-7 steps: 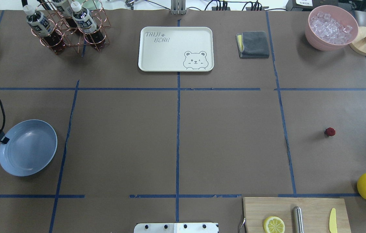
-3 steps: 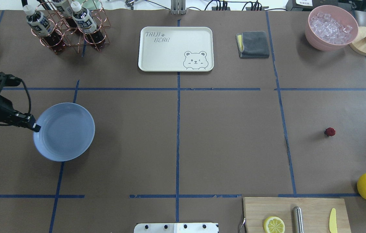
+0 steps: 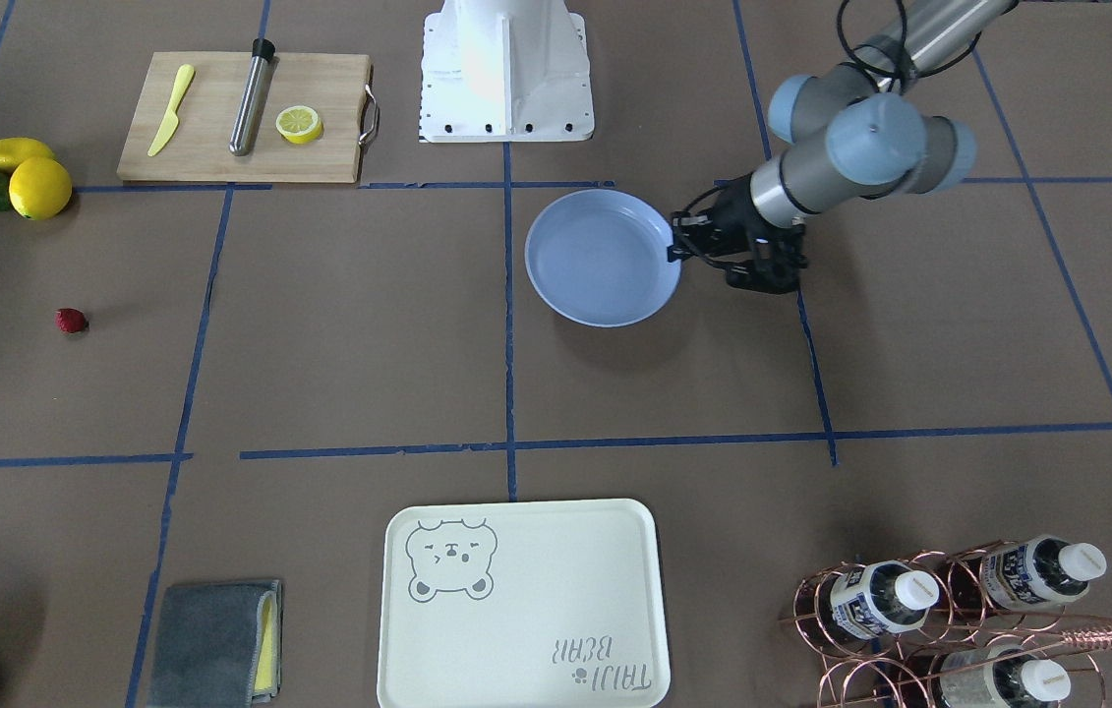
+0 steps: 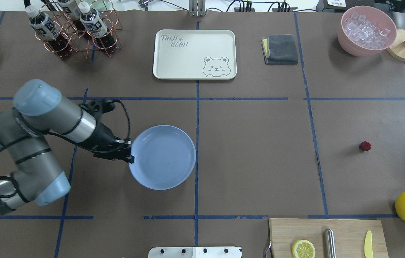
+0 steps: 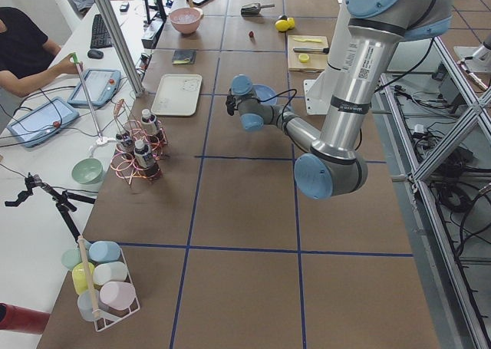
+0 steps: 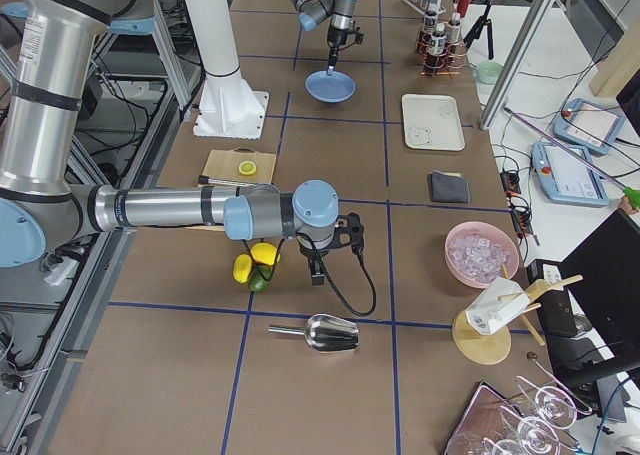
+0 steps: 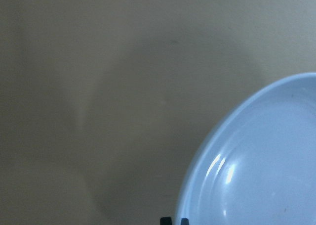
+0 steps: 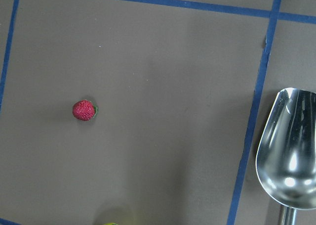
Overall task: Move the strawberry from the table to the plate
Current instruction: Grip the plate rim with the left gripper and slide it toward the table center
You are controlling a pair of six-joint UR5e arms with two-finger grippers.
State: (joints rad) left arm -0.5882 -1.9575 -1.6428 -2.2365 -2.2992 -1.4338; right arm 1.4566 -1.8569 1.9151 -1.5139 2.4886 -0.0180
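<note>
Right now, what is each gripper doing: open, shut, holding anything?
Left gripper: shut on the rim of the plate.
Right gripper: open, holding nothing.

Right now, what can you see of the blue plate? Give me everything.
The plate is round, shallow, glossy light blue, plastic or ceramic by look, with a raised rim and nothing in it. The left tool is shut on its rim on the robot's left side, holding it roughly level. Its offset shadow suggests it hangs above the table, just left of the centre blue tape line. Nothing else touches it.
</note>
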